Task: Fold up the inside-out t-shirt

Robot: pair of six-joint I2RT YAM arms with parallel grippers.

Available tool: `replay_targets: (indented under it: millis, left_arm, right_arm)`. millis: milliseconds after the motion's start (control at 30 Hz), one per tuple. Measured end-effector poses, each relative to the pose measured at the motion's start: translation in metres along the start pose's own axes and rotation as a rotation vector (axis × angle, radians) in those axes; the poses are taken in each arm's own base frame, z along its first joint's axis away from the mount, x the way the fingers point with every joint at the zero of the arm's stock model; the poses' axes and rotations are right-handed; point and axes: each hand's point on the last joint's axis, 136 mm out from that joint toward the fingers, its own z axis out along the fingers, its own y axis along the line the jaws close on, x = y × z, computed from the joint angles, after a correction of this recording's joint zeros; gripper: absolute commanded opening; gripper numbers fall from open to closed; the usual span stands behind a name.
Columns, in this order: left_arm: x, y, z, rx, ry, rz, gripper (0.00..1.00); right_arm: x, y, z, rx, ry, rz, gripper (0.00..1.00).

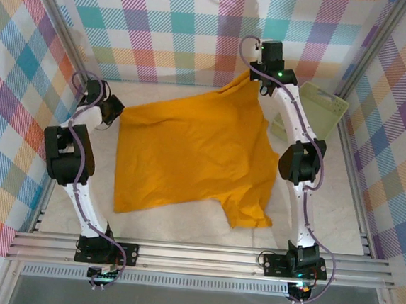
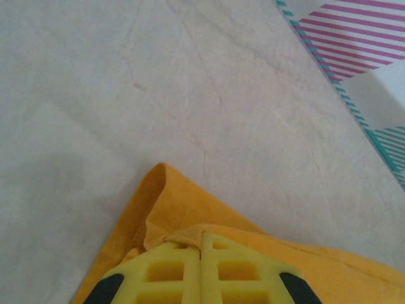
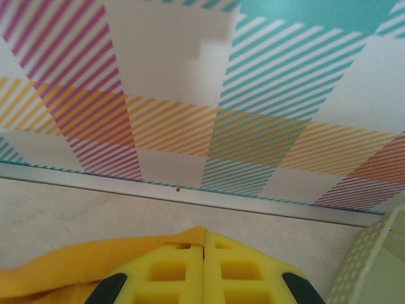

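Currently the mustard-orange cotton t-shirt (image 1: 188,154) is laid mostly flat on the pale matte table (image 1: 175,228), between the two arms. One short sleeve juts out at its near-right corner.

The far-left corner is clamped by the left gripper (image 1: 114,112). The far-right corner is pinched by the right gripper (image 1: 256,75), and the cloth is drawn into a peak there, close to the plaid-patterned wall (image 1: 164,28).

Left wrist view:
- The yellow lattice fingers (image 2: 164,272) are pressed together with no gap.
- A folded corner of the t-shirt (image 2: 158,209) is caught at the tips of the left gripper (image 2: 201,244).
- The corner sticks out just ahead of the tips over the bare table (image 2: 190,95).

Right wrist view:
- The yellow fingers (image 3: 168,272) are likewise clenched.
- The orange fabric (image 3: 69,269) is gripped at the tips of the right gripper (image 3: 204,244) and trails off to the left.
- Table, an aluminium rail (image 3: 190,193) and the wall (image 3: 190,126) are seen beyond.

A pale green perforated plastic basket (image 1: 322,109) stands just right of the right arm, apart from the t-shirt. Its rim (image 3: 373,266) is seen beside the right fingers.
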Motion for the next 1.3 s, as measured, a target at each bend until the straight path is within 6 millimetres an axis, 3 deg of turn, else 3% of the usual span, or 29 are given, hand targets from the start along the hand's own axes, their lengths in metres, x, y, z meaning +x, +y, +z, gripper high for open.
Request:
replay_targets:
  millis: [167,367,533,700,833,967,1067,1300]
  left_arm:
    - [-0.02,-0.019,0.011,0.04,-0.016,0.037,0.02]
    - [-0.041,-0.039,0.002,0.081,-0.053,0.074,0.04]
    - [-0.029,-0.032,-0.002,0.064,-0.025,0.077,0.04]
    - [-0.011,-0.021,-0.019,0.049,0.001,0.075,0.05]
    - [0.004,-0.013,-0.042,0.045,0.004,0.073,0.06]
    - [0.021,-0.002,-0.06,0.04,0.007,0.054,0.07]
    - [0.038,0.01,-0.063,0.033,0.021,0.033,0.07]
    - [0.098,0.057,-0.059,-0.029,0.108,-0.05,0.11]
  right_arm:
    - [-0.002,-0.008,0.002,-0.018,-0.007,0.048,0.0]
    - [-0.001,-0.009,-0.005,-0.066,0.006,0.101,0.0]
    - [0.019,-0.009,-0.029,-0.09,0.078,0.147,0.0]
    - [0.043,-0.01,-0.066,-0.106,0.133,0.207,0.0]
    - [0.076,-0.013,-0.096,-0.1,0.185,0.263,0.0]
    - [0.122,-0.015,-0.118,-0.082,0.251,0.327,0.0]
    - [0.159,-0.014,-0.125,-0.064,0.317,0.37,0.0]
    - [0.245,-0.013,-0.14,-0.011,0.465,0.462,0.0]
